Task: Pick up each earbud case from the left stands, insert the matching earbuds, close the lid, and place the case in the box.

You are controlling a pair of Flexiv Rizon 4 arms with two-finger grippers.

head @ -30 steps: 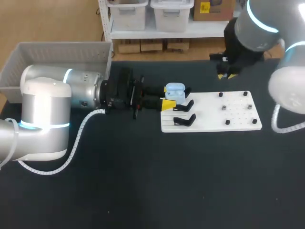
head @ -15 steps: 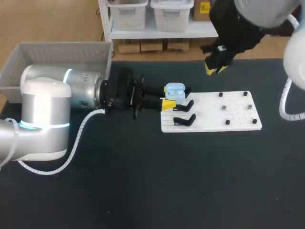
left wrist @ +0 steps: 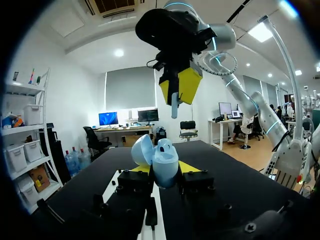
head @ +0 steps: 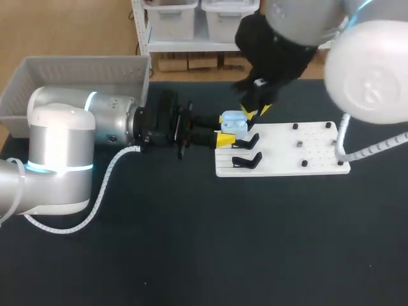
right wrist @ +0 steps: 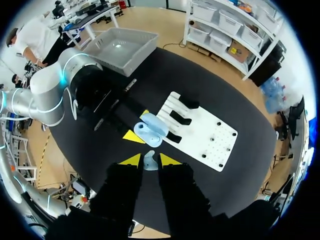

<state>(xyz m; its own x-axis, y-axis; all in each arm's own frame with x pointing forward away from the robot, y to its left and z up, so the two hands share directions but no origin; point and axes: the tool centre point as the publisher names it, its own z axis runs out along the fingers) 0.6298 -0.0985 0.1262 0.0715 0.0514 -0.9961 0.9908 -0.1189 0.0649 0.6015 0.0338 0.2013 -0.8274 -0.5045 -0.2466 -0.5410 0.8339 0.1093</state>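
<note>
Clamping the open light-blue earbud case (head: 234,122) in the left gripper (head: 224,138), fingers set narrowly and pressing on the case from two sides. Holding it with the lid tipped back, over the left end of the white board (head: 312,153), right by the three black stands (head: 246,160). Sitting, in the left wrist view, squarely between the yellow tips, lid leaning off to one side.

Pinching a light-blue earbud (right wrist: 149,161) in the right gripper (right wrist: 150,160), fingers nearly together, with part of the earbud poking out past the tips. Hovering above and just to the right of the open case, near it but not touching. Reaching in from the right, past the middle of the board.

Carrying small dark pegs (head: 298,144) on the right half of the board. Lying flat on the black table (head: 191,242), well apart from the grey bin (head: 76,67) at the far left corner. Stretching level across the table in front of that bin as the left arm (head: 83,131).
</note>
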